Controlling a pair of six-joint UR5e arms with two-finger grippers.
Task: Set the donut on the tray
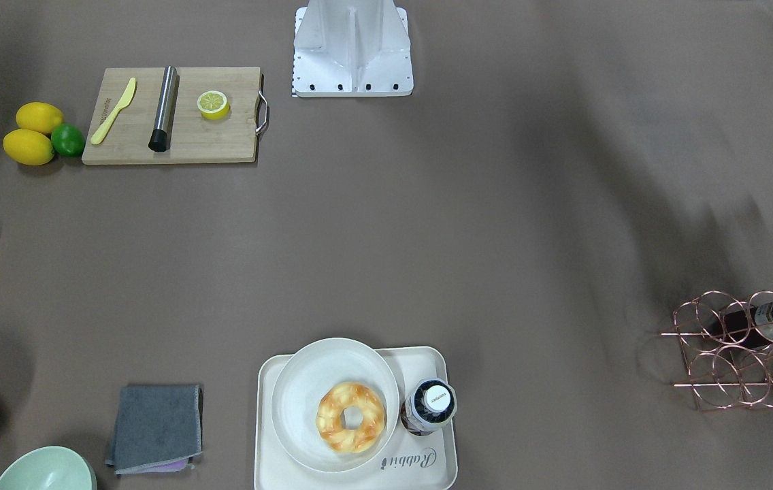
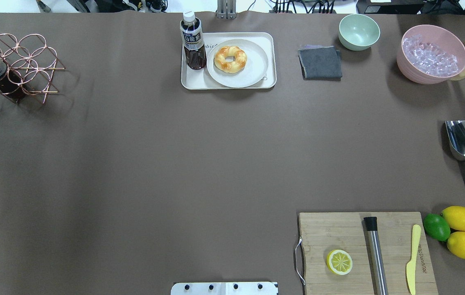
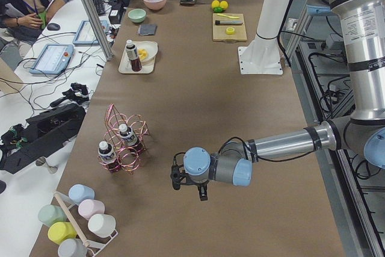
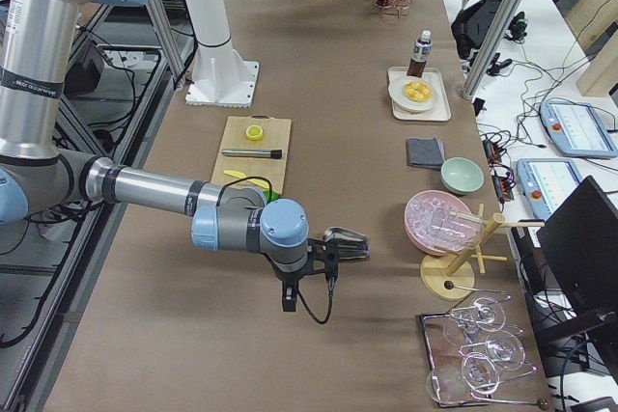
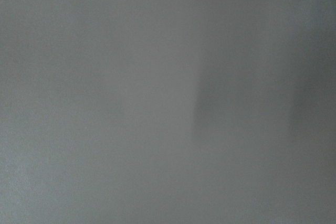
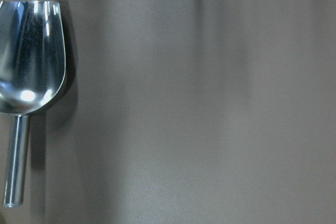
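On brown table (image 2: 134, 164), tray (image 2: 191, 82); desks (image 3: 78, 10) alongside

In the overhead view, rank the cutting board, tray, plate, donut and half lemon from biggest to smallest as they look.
1. cutting board
2. tray
3. plate
4. donut
5. half lemon, only slightly smaller than the donut here. It lies nearer the camera, so that gap is unsure.
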